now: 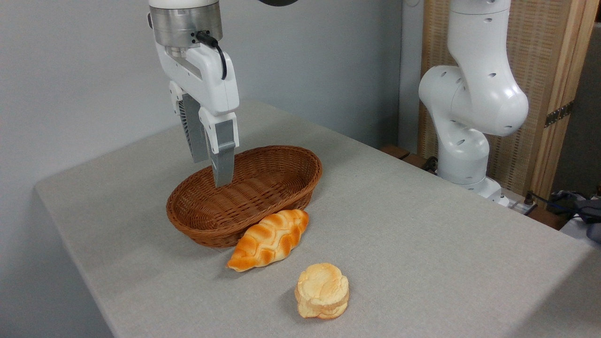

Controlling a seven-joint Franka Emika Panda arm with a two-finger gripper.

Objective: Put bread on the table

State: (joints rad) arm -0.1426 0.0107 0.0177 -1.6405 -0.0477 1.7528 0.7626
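Nearest the camera sits the bread (322, 290), a small round bun, pale side up, resting on the counter (422, 244) well clear of everything else. Behind it to the left lies a braided loaf (268, 240), orange and cream, its far end touching the wall of the wicker basket (206, 225). Basket holds nothing visible. End effector (212, 171) hangs above the basket's left half, fingers pointing down with a wide gap between them, released, grasping nothing. Counter cover: light grey-beige woven cloth, rounded corner at left. Arm base (469, 155) stands off the counter's far right edge. Grey wall behind; slatted wooden panel (544, 84) at right; cables at the right edge.
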